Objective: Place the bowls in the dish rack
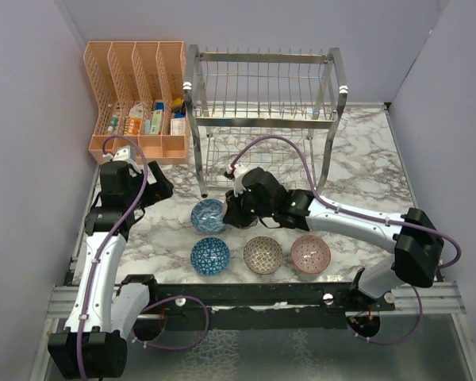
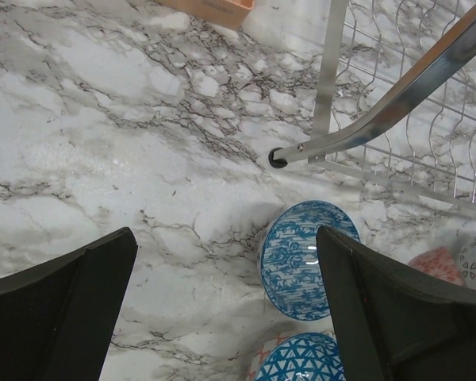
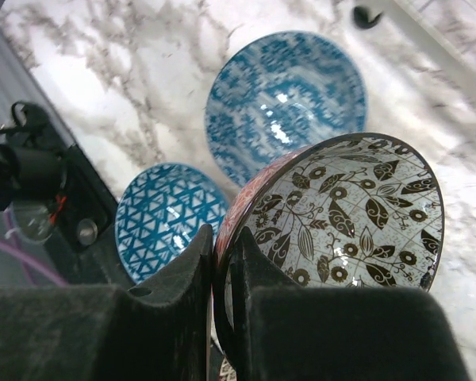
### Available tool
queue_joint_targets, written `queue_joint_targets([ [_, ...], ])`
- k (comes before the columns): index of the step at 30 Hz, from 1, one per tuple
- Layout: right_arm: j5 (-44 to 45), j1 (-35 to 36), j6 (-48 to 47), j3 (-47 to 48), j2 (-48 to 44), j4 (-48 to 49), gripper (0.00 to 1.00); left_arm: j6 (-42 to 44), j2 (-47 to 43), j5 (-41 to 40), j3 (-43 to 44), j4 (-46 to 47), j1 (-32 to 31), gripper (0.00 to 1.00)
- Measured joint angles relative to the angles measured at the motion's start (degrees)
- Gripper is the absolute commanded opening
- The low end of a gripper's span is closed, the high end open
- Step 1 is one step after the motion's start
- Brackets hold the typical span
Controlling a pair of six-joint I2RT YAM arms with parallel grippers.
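My right gripper (image 3: 222, 262) is shut on the rim of the dark-and-white bowl (image 3: 345, 210) and holds it tilted above the table. In the top view this gripper (image 1: 235, 211) sits just right of a blue patterned bowl (image 1: 208, 215), in front of the metal dish rack (image 1: 262, 103). A blue triangle-patterned bowl (image 1: 210, 255), a brown-beige bowl (image 1: 263, 255) and a pink-red bowl (image 1: 310, 253) stand in a row near the front. My left gripper (image 2: 226, 238) is open and empty over bare marble, left of the blue patterned bowl (image 2: 301, 262).
An orange mesh organizer (image 1: 139, 99) with small packets stands at the back left, beside the rack. A rack foot (image 2: 279, 159) rests on the marble table (image 1: 365, 159) just behind the blue bowl. Purple walls close in both sides.
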Motion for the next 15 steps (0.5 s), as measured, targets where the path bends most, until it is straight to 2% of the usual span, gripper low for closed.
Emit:
queue_joint_targets([
  [7, -9.62, 0.0, 3.76, -4.72, -0.02, 7.89, 0.01, 0.02, 0.81, 0.44, 4.66, -0.17, 0.0, 0.99],
  [15, -16.81, -1.2, 8.61, -5.2, -0.02, 15.39, 0.01, -0.02, 0.81, 1.44, 6.23, -0.17, 0.0, 0.99],
])
